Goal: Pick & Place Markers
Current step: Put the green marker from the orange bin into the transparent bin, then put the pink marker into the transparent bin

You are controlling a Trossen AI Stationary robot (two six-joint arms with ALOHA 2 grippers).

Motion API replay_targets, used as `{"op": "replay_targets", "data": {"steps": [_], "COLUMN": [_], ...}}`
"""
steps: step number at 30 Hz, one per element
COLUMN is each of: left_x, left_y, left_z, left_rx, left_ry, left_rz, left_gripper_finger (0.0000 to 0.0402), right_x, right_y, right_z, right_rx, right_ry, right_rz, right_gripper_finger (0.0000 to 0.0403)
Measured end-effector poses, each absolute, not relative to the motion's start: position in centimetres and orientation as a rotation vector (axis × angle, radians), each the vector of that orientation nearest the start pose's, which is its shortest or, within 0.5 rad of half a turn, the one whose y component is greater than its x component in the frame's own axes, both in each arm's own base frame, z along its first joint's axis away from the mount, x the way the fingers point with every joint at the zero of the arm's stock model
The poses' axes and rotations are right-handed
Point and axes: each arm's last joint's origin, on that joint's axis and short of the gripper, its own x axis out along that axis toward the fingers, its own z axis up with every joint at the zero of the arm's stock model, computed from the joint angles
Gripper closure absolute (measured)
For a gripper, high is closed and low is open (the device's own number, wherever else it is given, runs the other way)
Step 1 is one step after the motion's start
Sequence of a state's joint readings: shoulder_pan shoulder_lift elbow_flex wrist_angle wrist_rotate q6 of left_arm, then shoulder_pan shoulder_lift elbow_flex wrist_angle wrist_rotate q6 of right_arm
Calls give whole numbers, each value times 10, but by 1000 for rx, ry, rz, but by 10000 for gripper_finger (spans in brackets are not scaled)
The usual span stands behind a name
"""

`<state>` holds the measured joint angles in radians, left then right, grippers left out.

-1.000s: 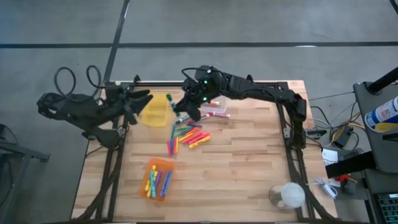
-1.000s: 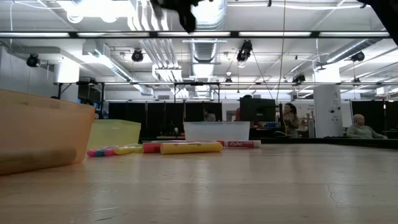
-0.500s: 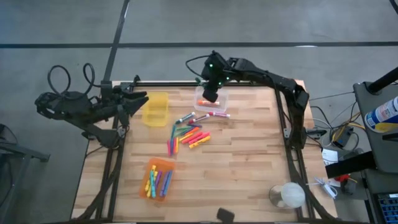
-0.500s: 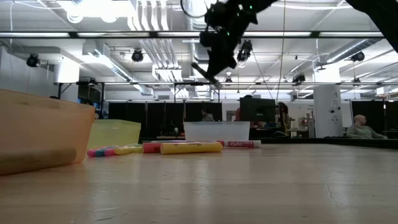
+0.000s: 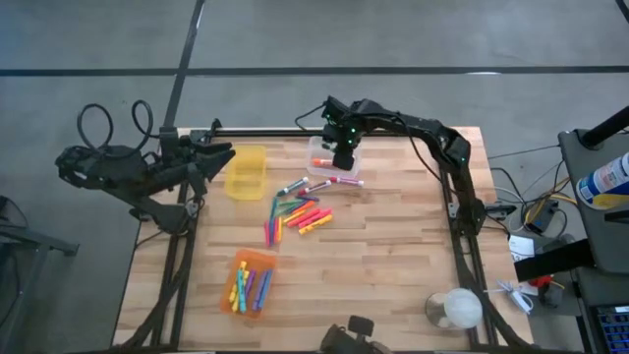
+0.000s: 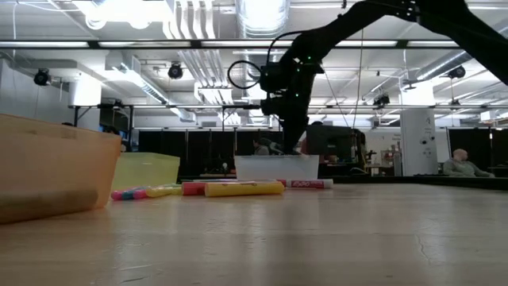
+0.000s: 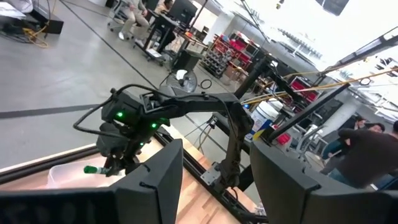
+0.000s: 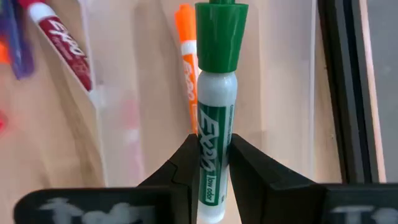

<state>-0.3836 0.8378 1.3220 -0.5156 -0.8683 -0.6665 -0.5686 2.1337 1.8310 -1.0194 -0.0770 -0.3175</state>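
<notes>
My right gripper (image 5: 341, 157) hangs over the clear bin (image 5: 322, 149) at the table's far middle, shut on a white marker with a green cap (image 8: 222, 34). An orange marker (image 8: 185, 59) lies in that bin. A red marker (image 5: 339, 181) and a pile of bright markers (image 5: 297, 211) lie flat on the wood. More markers lie in the orange bin (image 5: 252, 281). My left gripper (image 5: 222, 155) waits open at the table's left edge, beside the yellow bin (image 5: 246, 171). My right gripper pinches the marker's white barrel (image 8: 208, 155) at its printed label between the two fingers. The fingers come steeply from above and cross the marker. Its green cap end sticks out sideways from the fingers above the clear bin, and it is clear of the table.
A round clear container (image 5: 454, 309) stands at the table's near right corner. Bare wood lies across the table's right half. The black frame rail (image 8: 339, 93) runs just beyond the clear bin. People sit in the room behind the table.
My right gripper has carried the green marker from above the marker pile toward the table's far right, over the clear bin. It has tipped from slanting to pointing steeply down and has come lower. The marker stays between its fingers.
</notes>
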Motion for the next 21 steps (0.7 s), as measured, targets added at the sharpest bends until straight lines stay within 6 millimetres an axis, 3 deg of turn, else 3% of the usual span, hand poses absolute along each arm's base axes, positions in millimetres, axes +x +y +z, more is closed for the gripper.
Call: {"op": "replay_targets", "data": {"steps": [12, 21], "left_x": [124, 128], "left_y": [-26, -28], "left_z": [462, 457], "left_rx": [-657, -645], "left_ry": [-137, -99], "left_rz": [496, 500], "left_gripper_finger": [220, 220], "right_x": [370, 375], "right_y": [-229, -193], "right_z": [234, 248], "right_rx": [197, 403], "right_ry": [1274, 1257], "right_rz": [-262, -140], "right_gripper_finger": [217, 200]}}
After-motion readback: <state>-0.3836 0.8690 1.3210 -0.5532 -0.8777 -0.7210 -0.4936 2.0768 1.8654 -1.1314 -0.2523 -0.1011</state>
